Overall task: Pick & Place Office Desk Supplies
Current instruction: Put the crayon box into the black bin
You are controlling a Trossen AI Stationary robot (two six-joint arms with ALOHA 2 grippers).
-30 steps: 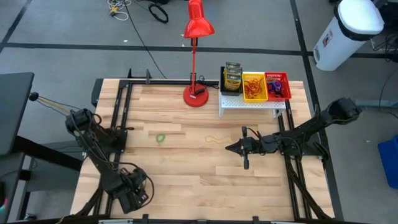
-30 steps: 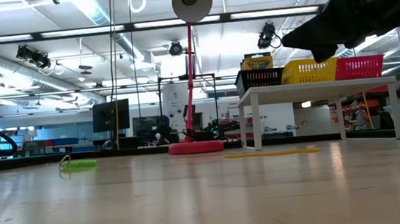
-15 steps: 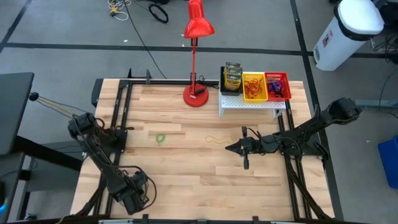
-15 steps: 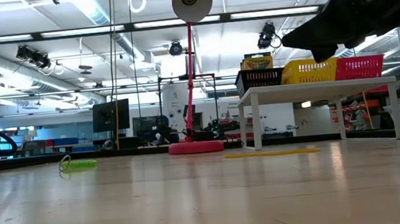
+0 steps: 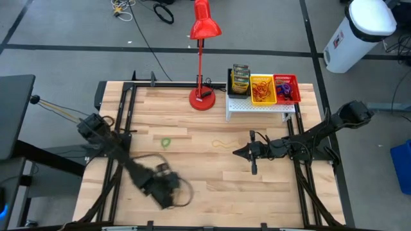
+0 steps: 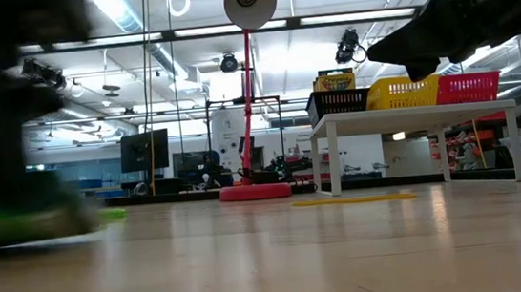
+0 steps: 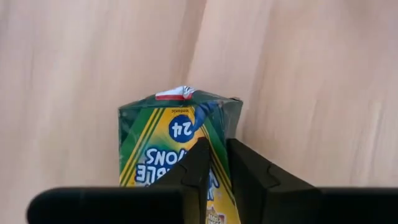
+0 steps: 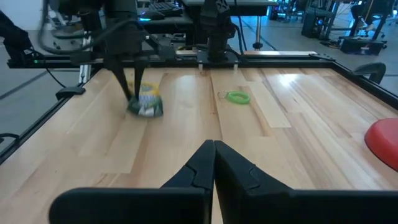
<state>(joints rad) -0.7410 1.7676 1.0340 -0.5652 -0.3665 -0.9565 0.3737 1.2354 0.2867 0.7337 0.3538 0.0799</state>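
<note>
Your left gripper (image 7: 213, 163) is clamped on a green-and-yellow crayon box (image 7: 177, 140) over the tabletop's (image 5: 212, 173) front-left area. Your right gripper (image 5: 240, 153), fingers closed and empty, waits mid-table toward the right edge.

Left gripper (image 5: 168, 192), low over the near table edge, fingers clamped; right gripper (image 5: 238, 153), mid-table, fingers pressed together.

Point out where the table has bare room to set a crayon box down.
Bare wood: between the lamp base and the table's left frame, and the near strip below the right gripper. Crowded: the bins' shelf, and around the green band and tan band.
</note>
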